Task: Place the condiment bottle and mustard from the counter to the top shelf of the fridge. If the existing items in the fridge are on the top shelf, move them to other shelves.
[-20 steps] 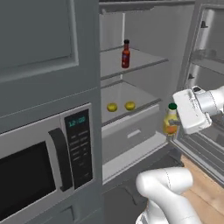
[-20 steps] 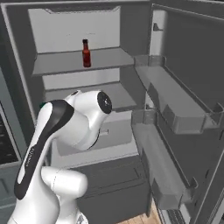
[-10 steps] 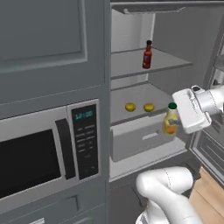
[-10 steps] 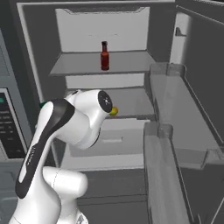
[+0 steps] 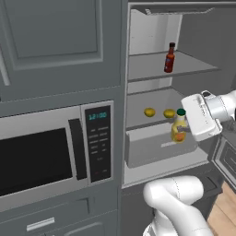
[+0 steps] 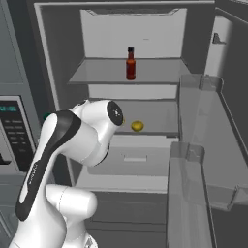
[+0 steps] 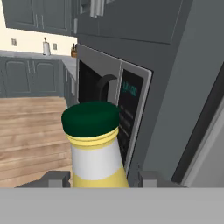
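Base shifted, fridge (image 5: 152, 27) now closer; claw (image 5: 183, 133) clamped on mustard (image 5: 179, 128), upright before lemons (image 5: 159, 112).

In the hand view the mustard's (image 7: 96, 148) body is cut off at 6 o'clock by the bottom band, and so are the fingertips (image 7: 151, 178). In the right base view the arm hides one lemon (image 6: 121, 121) almost wholly. The sauce bottle's (image 5: 169, 58) label is too small to read.
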